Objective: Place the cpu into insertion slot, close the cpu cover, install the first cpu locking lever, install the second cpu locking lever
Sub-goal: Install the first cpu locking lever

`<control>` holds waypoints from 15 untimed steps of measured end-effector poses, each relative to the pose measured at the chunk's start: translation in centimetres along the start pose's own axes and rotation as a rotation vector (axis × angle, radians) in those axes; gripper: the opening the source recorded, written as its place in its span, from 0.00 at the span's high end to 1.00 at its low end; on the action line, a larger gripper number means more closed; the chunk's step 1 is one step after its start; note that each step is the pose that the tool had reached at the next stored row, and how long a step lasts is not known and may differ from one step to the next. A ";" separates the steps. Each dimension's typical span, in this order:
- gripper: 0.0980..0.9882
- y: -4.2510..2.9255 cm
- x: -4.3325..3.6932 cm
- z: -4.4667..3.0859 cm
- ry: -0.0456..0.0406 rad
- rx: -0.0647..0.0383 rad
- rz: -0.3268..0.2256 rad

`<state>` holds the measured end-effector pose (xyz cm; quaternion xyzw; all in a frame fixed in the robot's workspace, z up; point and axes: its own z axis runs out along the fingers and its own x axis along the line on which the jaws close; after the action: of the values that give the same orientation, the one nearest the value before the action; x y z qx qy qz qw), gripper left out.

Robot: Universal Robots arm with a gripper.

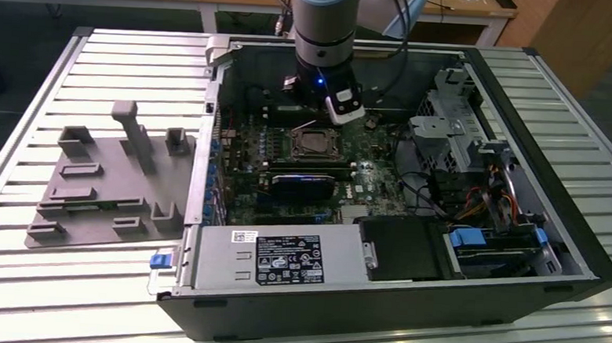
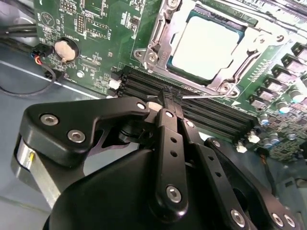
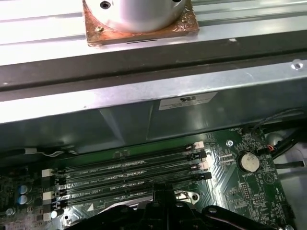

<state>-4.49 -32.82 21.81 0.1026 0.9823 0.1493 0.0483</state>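
no legible txt: psu label (image 1: pixel 288 261) & case-wall sticker (image 3: pixel 187 101) unreadable.

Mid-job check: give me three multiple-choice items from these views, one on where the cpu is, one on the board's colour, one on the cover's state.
1. Where is the cpu? A seated in the slot; B lying beside the slot; C held above the slot.
2. What colour is the board? A blue; B green; C red.
3. How is the cover? A upright; B down over the cpu; C missing.

Answers:
1. A: in the second wrist view its pale face sits inside the slot's metal rim.
2. B: green shows around the slot in both wrist views.
3. B: the silver frame lies flat around the cpu's face.
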 end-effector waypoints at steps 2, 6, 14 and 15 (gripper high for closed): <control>1.00 -0.01 0.02 0.07 -0.0076 0.001 0.019; 1.00 -0.07 0.08 0.25 -0.0247 0.004 0.066; 1.00 -0.13 0.69 0.40 -0.0477 0.007 0.123; 1.00 -0.12 0.72 0.43 -0.0507 0.007 0.131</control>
<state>-5.16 -32.65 21.31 0.1704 0.9725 0.1459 0.0629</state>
